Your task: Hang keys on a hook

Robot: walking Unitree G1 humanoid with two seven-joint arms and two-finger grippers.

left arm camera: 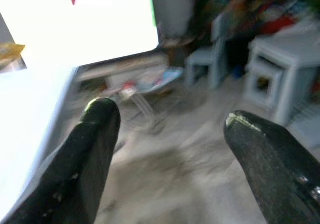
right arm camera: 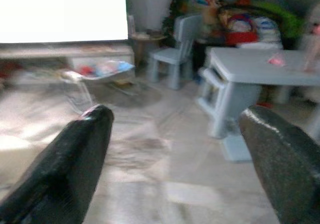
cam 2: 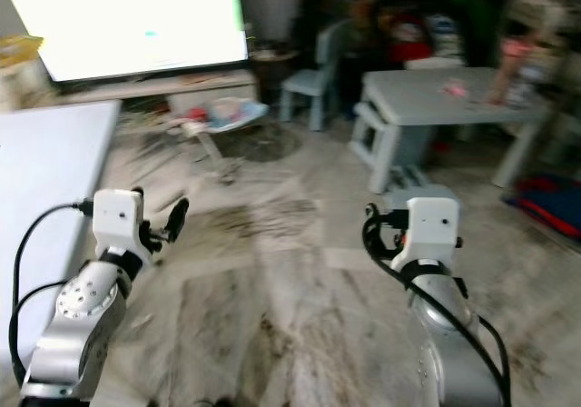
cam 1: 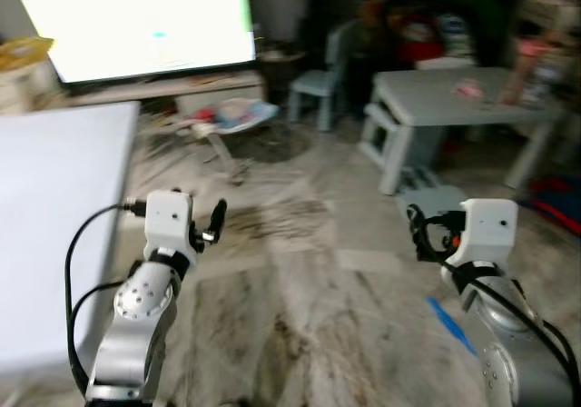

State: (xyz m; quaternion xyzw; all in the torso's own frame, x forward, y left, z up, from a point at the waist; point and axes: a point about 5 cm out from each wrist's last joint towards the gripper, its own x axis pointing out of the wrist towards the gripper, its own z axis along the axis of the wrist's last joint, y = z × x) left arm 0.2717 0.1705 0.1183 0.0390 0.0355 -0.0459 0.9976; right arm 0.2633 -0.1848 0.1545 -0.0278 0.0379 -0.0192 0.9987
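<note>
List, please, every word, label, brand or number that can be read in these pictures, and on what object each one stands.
No text can be read in any view.
Bright screen: overexposed white, with a red patch at its top edge, too blurred to read.
Yellow package beside the screen: any print is too blurred to read.
Pink object on the small grey table: too small to read.

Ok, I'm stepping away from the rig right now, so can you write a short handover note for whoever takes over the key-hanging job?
Left gripper: fingers open, holding nothing, raised in front of the body.
Right gripper: fingers open, holding nothing, also raised.
Job's things: no keys or hook can be made out; the head views are blurred.
Surroundings: marble floor ahead, white table at the robot's left, small grey table and child's chair further on, bright screen behind.
Done: nothing evident.
Left: find the keys, pick them up, find the hook, hang them.
</note>
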